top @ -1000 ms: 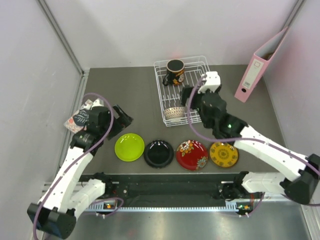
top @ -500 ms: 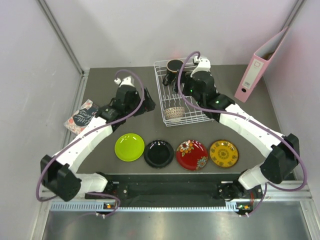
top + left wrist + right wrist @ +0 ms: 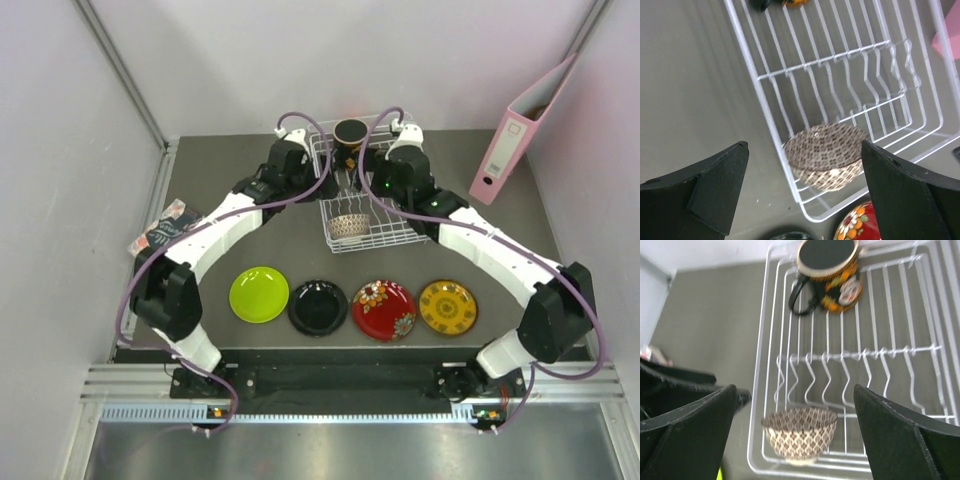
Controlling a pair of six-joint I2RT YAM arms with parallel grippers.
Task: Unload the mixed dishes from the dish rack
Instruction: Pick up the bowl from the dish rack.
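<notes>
The white wire dish rack (image 3: 392,228) stands at the back middle of the table. The beige lattice bowl (image 3: 347,226) sits tipped on its side in its near left corner. The dark mug (image 3: 350,141) stands at its far end. The lime green (image 3: 259,294), black (image 3: 318,307), red floral (image 3: 384,309) and yellow (image 3: 447,308) plates lie in a row on the table in front. My left gripper (image 3: 308,190) is open and empty above the rack's left edge, with the bowl (image 3: 827,155) below it. My right gripper (image 3: 370,188) is open and empty above the rack, with the bowl (image 3: 800,434) and mug (image 3: 830,265) below.
A pink ring binder (image 3: 520,130) leans against the right wall. A small booklet (image 3: 165,232) lies at the table's left edge. The two grippers hover close together over the rack. Grey walls close in the left, back and right.
The left arm has swung from the left side of the table to the rack's left edge. The right gripper has moved lower above the rack. Both stay open.
</notes>
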